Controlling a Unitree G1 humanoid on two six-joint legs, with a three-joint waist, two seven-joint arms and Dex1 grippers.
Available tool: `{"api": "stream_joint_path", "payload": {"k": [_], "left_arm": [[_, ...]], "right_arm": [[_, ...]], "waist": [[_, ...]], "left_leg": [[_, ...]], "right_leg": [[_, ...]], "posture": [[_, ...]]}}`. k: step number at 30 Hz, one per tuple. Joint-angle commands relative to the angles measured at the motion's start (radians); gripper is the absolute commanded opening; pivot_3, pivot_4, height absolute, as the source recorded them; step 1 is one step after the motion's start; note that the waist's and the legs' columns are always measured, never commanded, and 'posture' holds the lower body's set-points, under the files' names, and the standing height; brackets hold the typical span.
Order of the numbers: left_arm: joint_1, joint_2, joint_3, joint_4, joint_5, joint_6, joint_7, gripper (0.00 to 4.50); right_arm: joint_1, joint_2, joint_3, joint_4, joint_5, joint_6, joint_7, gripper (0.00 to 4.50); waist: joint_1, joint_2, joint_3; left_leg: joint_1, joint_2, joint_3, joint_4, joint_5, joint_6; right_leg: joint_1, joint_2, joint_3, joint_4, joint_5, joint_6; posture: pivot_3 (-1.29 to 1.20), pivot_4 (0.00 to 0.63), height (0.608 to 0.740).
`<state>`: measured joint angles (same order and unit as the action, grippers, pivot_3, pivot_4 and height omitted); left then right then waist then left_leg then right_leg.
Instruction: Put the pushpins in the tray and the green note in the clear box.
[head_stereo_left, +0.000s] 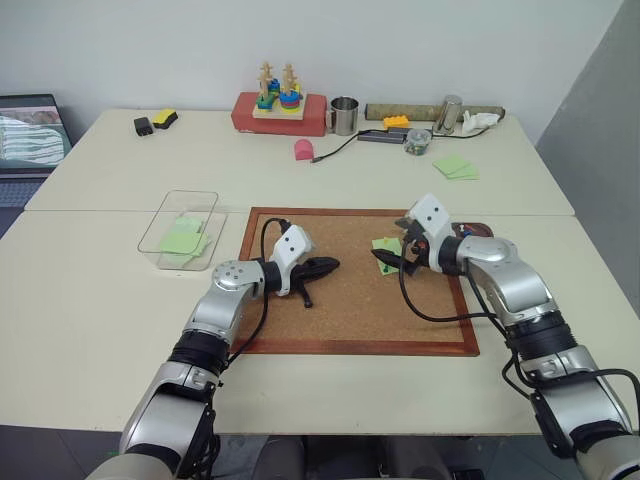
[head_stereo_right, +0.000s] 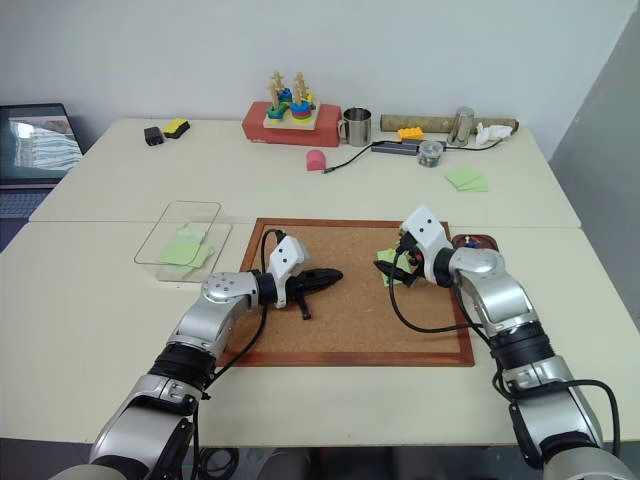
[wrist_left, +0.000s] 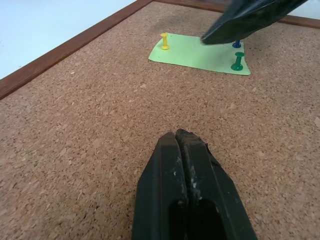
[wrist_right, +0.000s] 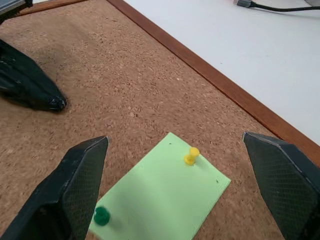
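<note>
The light green note (wrist_left: 195, 52) lies on the cork board (head_stereo_left: 350, 310), held down by a yellow pushpin (wrist_left: 164, 41), a green one (wrist_left: 238, 61) and a blue one (wrist_left: 236, 44). My right gripper (wrist_right: 175, 139) hovers open right over the note, one finger on each side of it. To the left, my left gripper (wrist_left: 182, 137) rests shut and empty just above the cork, pointing at the note. The clear box (head_stereo_left: 170, 205) stands left of the board with green sheets inside. Just past my right wrist, the dark brown tray (head_stereo_right: 482, 241) is partly hidden.
A fanned stack of green sheets (head_stereo_left: 455, 167), a small jar (head_stereo_left: 418, 141), a metal cup (head_stereo_left: 343, 115), a red box with a wooden toy (head_stereo_left: 280, 112) and a cable sit along the table's back. A laptop (head_stereo_left: 30, 130) is at the far left.
</note>
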<state>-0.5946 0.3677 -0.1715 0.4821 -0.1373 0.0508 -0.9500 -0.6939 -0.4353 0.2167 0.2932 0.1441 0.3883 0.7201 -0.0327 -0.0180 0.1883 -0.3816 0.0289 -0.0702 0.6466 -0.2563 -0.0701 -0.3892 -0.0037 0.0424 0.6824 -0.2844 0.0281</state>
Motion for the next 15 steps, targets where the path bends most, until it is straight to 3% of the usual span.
{"api": "stream_joint_path", "payload": {"k": [1,5,15], "left_arm": [[0.008,-0.002,-0.008,0.014,0.025,-0.005,0.007,0.03],[0.007,-0.001,-0.003,0.013,0.027,-0.004,0.012,0.03],[0.009,-0.001,-0.002,0.003,0.029,0.0,0.014,0.0]], "right_arm": [[-0.053,0.02,-0.023,0.086,-0.017,-0.074,0.014,4.5],[-0.068,0.027,-0.026,0.139,-0.028,-0.116,0.027,4.5],[-0.067,0.043,-0.042,0.177,-0.04,-0.159,0.045,2.51]], "waist": [[0.0,0.0,0.0],[0.0,0.0,0.0],[0.0,0.0,0.0]], "left_leg": [[0.0,0.0,0.0,0.0,0.0,0.0],[0.0,0.0,0.0,0.0,0.0,0.0],[0.0,0.0,0.0,0.0,0.0,0.0]], "right_leg": [[0.0,0.0,0.0,0.0,0.0,0.0],[0.0,0.0,0.0,0.0,0.0,0.0],[0.0,0.0,0.0,0.001,0.0,0.0]], "posture": [[0.0,0.15,0.74],[0.0,0.15,0.74],[0.0,0.15,0.74]]}}
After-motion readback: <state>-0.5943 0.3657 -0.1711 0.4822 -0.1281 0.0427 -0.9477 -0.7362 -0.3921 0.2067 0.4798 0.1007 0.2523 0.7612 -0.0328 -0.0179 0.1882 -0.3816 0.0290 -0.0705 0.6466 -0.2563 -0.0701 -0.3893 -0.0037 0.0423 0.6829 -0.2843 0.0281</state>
